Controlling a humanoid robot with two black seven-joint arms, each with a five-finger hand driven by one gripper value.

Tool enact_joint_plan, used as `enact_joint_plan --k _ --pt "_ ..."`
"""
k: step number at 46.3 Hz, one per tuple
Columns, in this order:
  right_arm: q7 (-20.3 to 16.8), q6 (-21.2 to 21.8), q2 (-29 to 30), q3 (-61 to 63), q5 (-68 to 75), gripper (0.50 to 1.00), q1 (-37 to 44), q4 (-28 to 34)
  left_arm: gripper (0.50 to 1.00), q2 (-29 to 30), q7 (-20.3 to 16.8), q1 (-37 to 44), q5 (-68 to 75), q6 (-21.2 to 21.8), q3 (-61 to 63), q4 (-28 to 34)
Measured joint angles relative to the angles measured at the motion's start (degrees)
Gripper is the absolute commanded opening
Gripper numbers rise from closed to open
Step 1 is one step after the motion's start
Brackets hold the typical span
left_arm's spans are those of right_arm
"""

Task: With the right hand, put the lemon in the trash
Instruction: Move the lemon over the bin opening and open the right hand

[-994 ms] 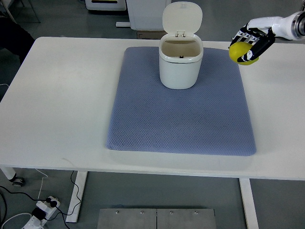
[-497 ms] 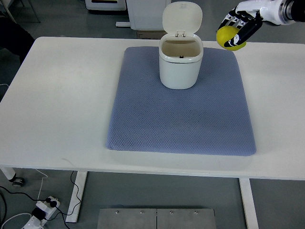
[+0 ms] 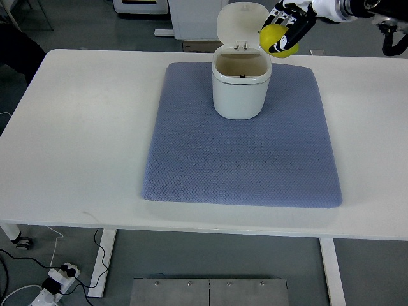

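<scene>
1. Right hand [image 3: 288,24]: enters from the picture's right edge near the top, its white and black arm running along the far side of the worktop [image 3: 76,127]. The dark fingers [image 3: 299,29] are curled and clamped around the lemon [image 3: 275,39].
2. Lemon: yellow, held in the hand's grasp, showing at the hand's lower left side, with the fingers wrapping its upper and right sides. It hangs in the air, clear of the worktop and the mat [image 3: 242,153].
3. Lemon relative to the bin [image 3: 241,81]: it appears just beside the bin's upper right rim and next to the right edge of the raised lid [image 3: 241,22]. It lies outside the opening, not within it; whether it touches the lid cannot be told from this view.
4. Bin: white, rounded, standing upright on the far middle part of the mat. Its lid is hinged at the back and stands open, tilted up and away. The interior shows pale walls and a small dark spot at the front inner rim.
5. Mat: blue-grey, textured, roughly square, lying flat in the middle of the white worktop, with bare worktop on all sides.
6. Surroundings: a cable and power strip [image 3: 60,277] lie on the grey floor [image 3: 223,261] below the worktop's near left edge, beside a white table leg [image 3: 102,261].
</scene>
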Motion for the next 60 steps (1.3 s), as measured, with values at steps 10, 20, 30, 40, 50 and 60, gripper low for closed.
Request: enact_joint_plan --k 10,20,30,40,50,60 --pt "-0.55 -0.13 4.19 -0.28 2.67 0.5 -0.7 -4.03 1.0 0.0 0.01 0.02 0.0 0.0 0.0 0.0" --pt "-0.88 -0.25 7.42 -0.21 4.41 0.5 -2.52 -7.49 1.0 0.0 0.01 0.02 0.0 0.0 0.0 0.0" --pt "-1.76 -0.68 9.3 0.24 5.16 0.5 -5.46 -10.72 1.0 0.0 0.01 0.02 0.0 0.0 0.0 0.0" --pt "-2.06 -1.83 10.33 0.4 5.17 0.5 -7.41 -11.62 1.0 0.0 0.01 0.02 0.0 0.0 0.0 0.0" --pt "-2.19 -1.89 10.38 0.42 5.21 0.5 -7.91 -11.66 1.0 0.0 0.01 0.01 0.0 0.0 0.0 0.0" --pt "-3.06 -1.85 10.84 0.42 6.75 0.5 -7.99 -11.66 1.0 0.0 0.01 0.01 0.0 0.0 0.0 0.0"
